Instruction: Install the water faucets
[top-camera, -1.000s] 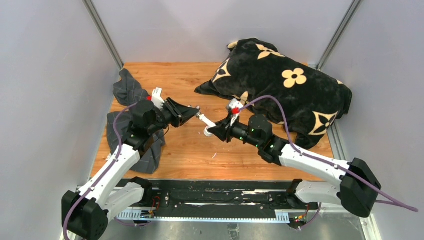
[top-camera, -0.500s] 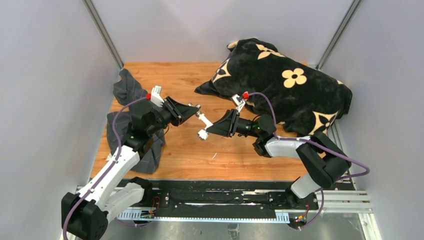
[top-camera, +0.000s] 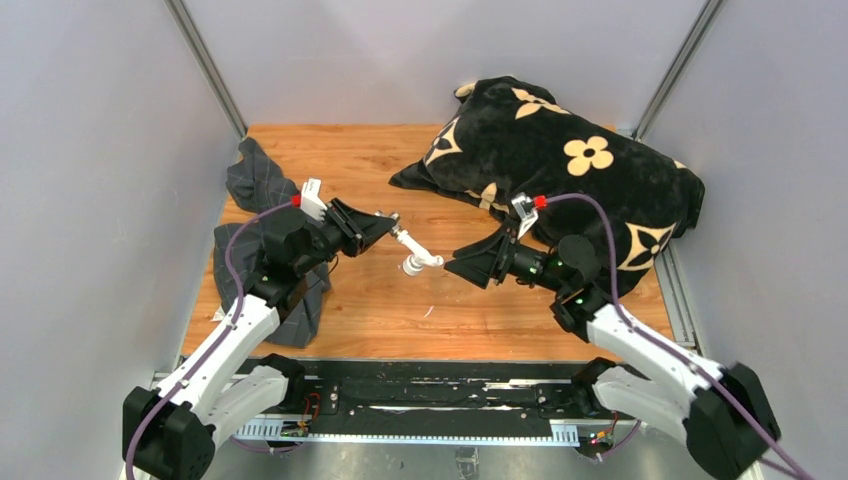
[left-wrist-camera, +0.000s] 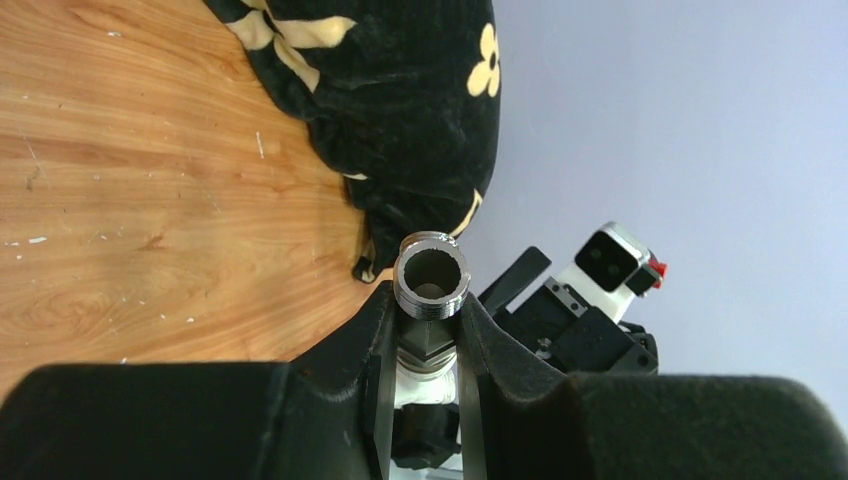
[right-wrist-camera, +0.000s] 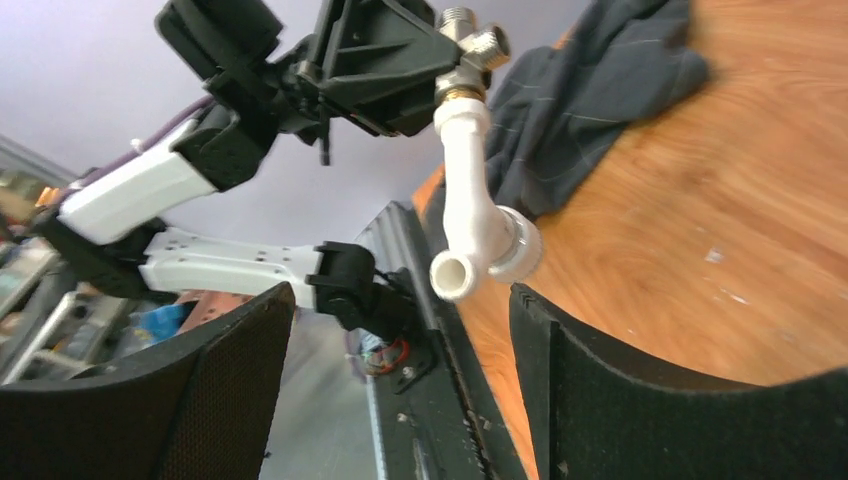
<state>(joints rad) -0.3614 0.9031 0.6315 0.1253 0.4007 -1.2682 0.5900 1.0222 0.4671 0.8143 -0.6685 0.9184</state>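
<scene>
The water faucets hang above the wooden table (top-camera: 380, 310) as one joined piece. A grey metal T-shaped piece (top-camera: 393, 222) sits at the top, and the white elbow tap body (top-camera: 412, 255) slants down from it. My left gripper (top-camera: 383, 221) is shut on the metal piece; the left wrist view shows its threaded end (left-wrist-camera: 432, 282) standing up between the closed jaws (left-wrist-camera: 430, 335). My right gripper (top-camera: 452, 266) is open just right of the tap's lower end and touches nothing. In the right wrist view the white tap (right-wrist-camera: 466, 190) hangs ahead of the spread fingers (right-wrist-camera: 250, 370).
A black flowered cushion (top-camera: 570, 180) fills the back right of the table, close behind the right arm. A grey checked cloth (top-camera: 255, 180) lies crumpled at the left under the left arm. The black base rail (top-camera: 430, 395) runs along the near edge.
My right gripper has opened, let go of the white tap's lower end and drawn back to the right. My left gripper has stayed shut on the metal piece, hardly moving.
</scene>
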